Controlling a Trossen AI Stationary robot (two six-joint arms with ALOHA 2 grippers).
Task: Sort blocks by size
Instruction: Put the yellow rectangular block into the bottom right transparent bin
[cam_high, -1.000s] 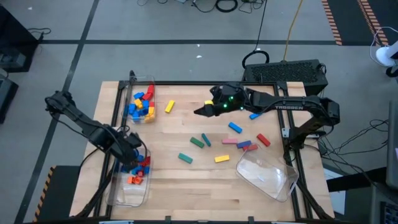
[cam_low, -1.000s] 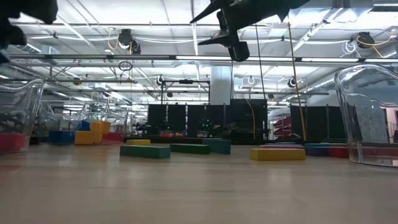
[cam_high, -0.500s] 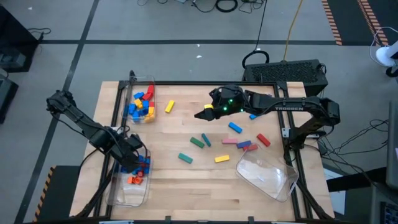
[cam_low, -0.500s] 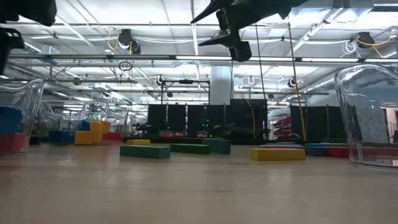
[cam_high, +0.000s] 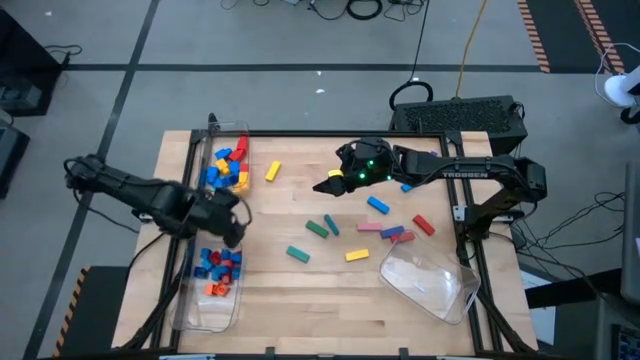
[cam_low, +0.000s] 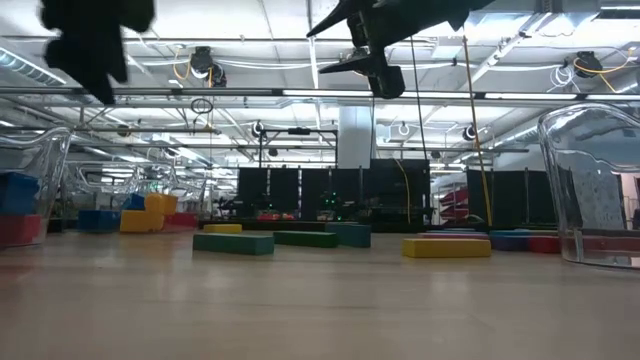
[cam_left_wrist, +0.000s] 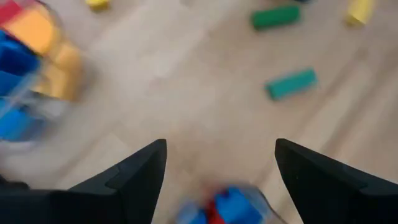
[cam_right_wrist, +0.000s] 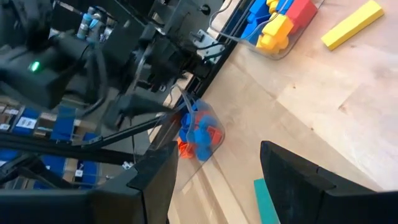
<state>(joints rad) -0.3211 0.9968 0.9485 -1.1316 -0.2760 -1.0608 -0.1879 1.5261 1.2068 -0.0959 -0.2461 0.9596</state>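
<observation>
Two clear bins (cam_high: 212, 305) at the table's left edge hold sorted blocks (cam_high: 218, 268); the left gripper (cam_high: 232, 228) hovers between them, fingers spread wide and empty. Loose blocks (cam_high: 321, 228) lie mid-table under the right gripper (cam_high: 322, 184), partly open, holding nothing.

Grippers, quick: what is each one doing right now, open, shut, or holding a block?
Left gripper: open, nothing between its fingers, above the table by the bin of small blocks.
Right gripper: open, holding nothing, raised over the table's middle.
</observation>
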